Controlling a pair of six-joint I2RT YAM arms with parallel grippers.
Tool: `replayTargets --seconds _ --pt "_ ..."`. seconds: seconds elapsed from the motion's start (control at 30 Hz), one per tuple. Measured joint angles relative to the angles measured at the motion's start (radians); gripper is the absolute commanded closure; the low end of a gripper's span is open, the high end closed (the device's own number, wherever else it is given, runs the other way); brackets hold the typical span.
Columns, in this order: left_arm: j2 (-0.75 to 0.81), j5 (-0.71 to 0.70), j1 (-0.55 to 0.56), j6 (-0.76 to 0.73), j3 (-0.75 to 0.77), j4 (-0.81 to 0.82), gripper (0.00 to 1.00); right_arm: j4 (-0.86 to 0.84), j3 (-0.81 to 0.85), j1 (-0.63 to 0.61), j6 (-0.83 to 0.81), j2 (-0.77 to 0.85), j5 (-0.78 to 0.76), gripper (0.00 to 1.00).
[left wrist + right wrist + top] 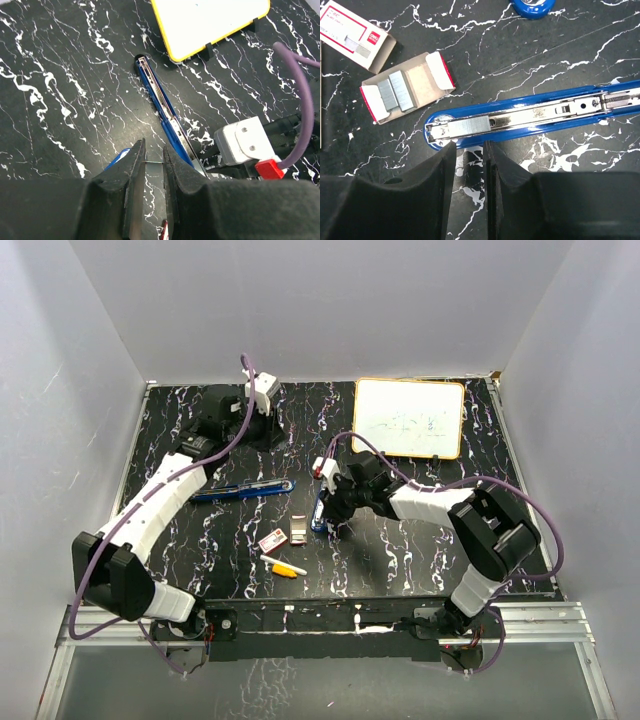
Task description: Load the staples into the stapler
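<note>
The blue stapler lies opened flat. Its lid [245, 490] stretches back and its chrome magazine channel [545, 107] [161, 97] lies exposed. A silvery strip of staples [470, 125] sits in the channel near its front end. My right gripper [470, 150] [330, 516] hovers at the near side of that end, jaws a little apart with nothing between them. More staples lie in the open red-and-white tray [395, 90] [298, 532], beside its sleeve [355, 32] [272, 540]. My left gripper [153, 152] [270, 432] hangs above the table, shut; a thin silvery sliver bridges its tips.
A yellow-framed whiteboard [410, 418] [210, 22] lies at the back right. A yellow-and-white marker [285, 567] rests near the front, below the staple box. The right arm's white wrist camera [245, 145] shows close to the stapler in the left wrist view.
</note>
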State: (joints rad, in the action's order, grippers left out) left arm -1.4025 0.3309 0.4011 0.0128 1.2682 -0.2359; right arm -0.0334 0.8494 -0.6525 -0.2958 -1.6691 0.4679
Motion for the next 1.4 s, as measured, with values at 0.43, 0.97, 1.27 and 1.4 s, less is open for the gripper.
replayTargets --seconds 0.43,0.97,1.27,1.4 --pt "-0.067 -0.096 0.152 0.077 -0.061 0.034 1.0 0.011 -0.024 0.232 0.011 0.251 -0.019 0.7" --pt "-0.223 -0.339 0.335 0.169 -0.101 0.061 1.0 0.112 -0.142 0.537 -0.016 0.558 -0.08 0.68" --pt "-0.309 -0.449 0.375 0.269 -0.058 0.009 1.0 0.112 -0.145 0.569 -0.012 0.553 -0.062 0.67" --pt "-0.313 -0.476 0.381 0.312 -0.026 -0.011 1.0 0.113 -0.145 0.573 -0.012 0.527 -0.057 0.67"
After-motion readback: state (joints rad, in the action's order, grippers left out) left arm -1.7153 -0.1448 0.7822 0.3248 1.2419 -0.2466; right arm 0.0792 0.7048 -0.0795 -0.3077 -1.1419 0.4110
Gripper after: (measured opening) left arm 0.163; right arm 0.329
